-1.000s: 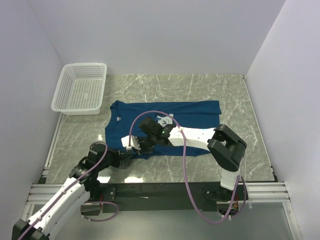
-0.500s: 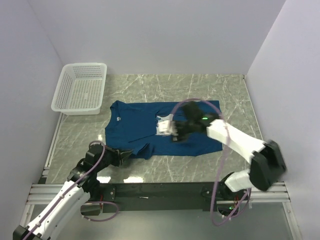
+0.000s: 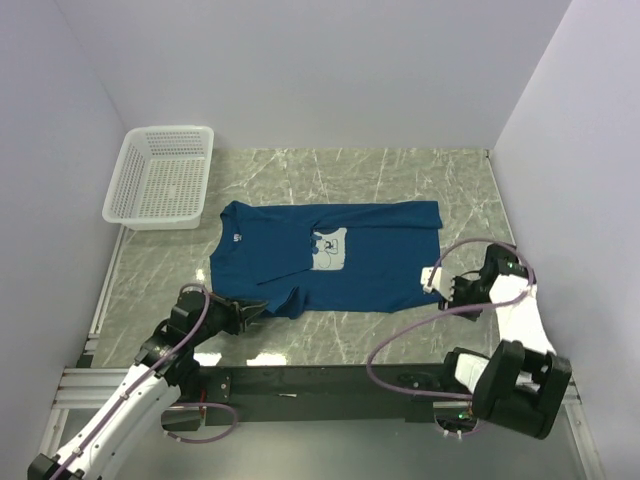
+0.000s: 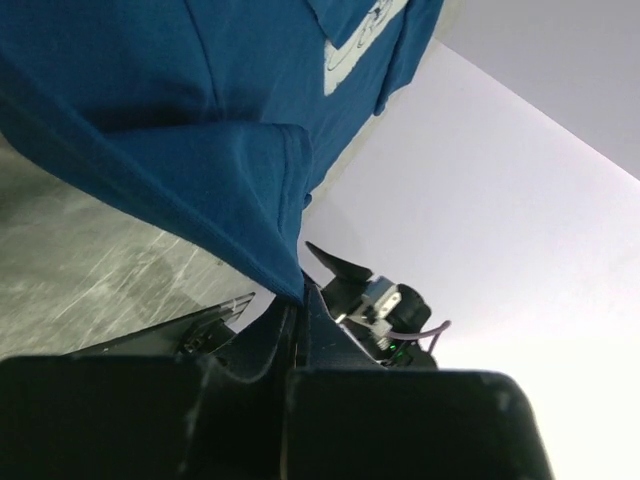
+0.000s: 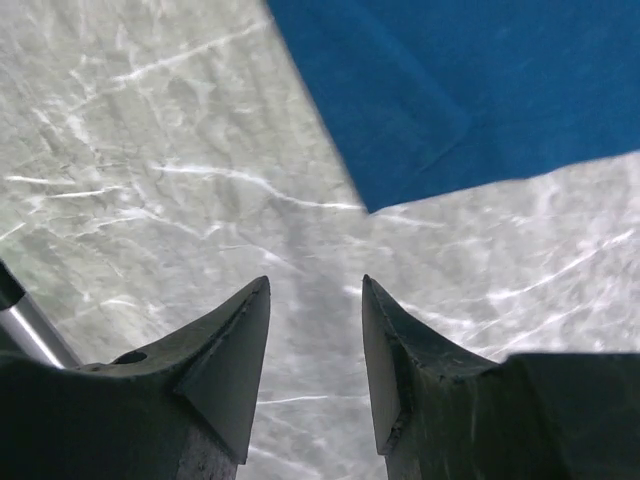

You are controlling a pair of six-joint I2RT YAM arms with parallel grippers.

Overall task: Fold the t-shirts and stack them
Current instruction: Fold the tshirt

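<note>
On the marble table [image 3: 400, 170], near its middle, laid out with the far side already folded in and the pale print [image 3: 328, 250] facing up: the navy t-shirt [image 3: 375, 268], neck toward the left side and hem toward the right, with the white basket [image 3: 160, 175] near the collar end at the far-left corner. At the near-left edge of the cloth, left gripper [image 3: 256, 310] shut tight on the tip of the near sleeve; shows from the left wrist as a blue point of fabric drawn into the closed fingers [image 4: 262, 352], taut enough to suggest a true pinch rather than a mere touch. Held so, most likely, to anchor that side and to keep one corner ready for carrying across the chest. Over bare marble by the near-right end of the hem, right gripper [image 3: 443, 290] with fingers apart and nothing between them, tips aimed at the hem corner [image 5: 385, 180] just ahead, clear of the cloth. Placed so, by the look of it, to come down on that corner and give the fold its second hold, both near points then lifting together toward the far edge. Judged as the opening of the next fold: far side already folded over, near side not yet, nothing stacked. Calls for a low approach to catch the cloth off a hard, smooth top; risks a slide or a bunching otherwise
</note>
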